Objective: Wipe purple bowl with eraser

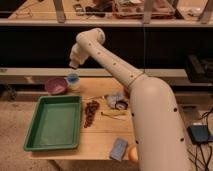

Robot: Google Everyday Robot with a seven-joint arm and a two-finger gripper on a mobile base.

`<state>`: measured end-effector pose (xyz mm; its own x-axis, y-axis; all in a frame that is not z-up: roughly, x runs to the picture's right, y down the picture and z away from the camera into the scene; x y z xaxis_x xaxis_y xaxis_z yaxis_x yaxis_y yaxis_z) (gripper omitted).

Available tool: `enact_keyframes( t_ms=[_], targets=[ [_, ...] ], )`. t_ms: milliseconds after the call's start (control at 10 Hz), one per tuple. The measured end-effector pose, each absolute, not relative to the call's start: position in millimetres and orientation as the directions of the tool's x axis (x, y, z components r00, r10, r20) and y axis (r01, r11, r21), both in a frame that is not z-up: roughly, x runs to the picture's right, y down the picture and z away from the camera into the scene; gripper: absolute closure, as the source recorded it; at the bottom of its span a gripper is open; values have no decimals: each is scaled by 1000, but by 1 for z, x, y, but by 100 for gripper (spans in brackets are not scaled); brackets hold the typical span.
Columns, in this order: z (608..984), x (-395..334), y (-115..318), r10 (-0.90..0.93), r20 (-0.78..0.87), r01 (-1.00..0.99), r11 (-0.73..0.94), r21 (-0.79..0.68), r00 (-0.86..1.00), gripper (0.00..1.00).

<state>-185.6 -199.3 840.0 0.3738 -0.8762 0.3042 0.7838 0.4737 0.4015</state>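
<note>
Gripper (74, 63) aloft near the cup (73, 80) and purple bowl (56, 86) at the table's (105, 137) far-left corner, grip state unclear.

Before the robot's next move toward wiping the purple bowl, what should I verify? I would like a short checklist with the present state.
1. The purple bowl stands upright on the table: ok.
2. The eraser is located: cannot tell, though a blue-grey block lies at the table's near edge.
3. The claw holds the eraser: cannot tell.
4. The claw is raised off the table, above the pale blue cup: ok.
5. Room around the bowl: not ok, the cup stands close beside it.
</note>
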Motion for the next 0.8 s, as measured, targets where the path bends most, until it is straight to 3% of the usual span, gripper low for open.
enact_keyframes(
  t_ms=[400, 800],
  targets=[
    [822, -240, -191, -904, 325, 756, 414, 506, 277, 100],
    [820, -259, -178, -920, 325, 770, 369, 521, 221, 100]
  ],
)
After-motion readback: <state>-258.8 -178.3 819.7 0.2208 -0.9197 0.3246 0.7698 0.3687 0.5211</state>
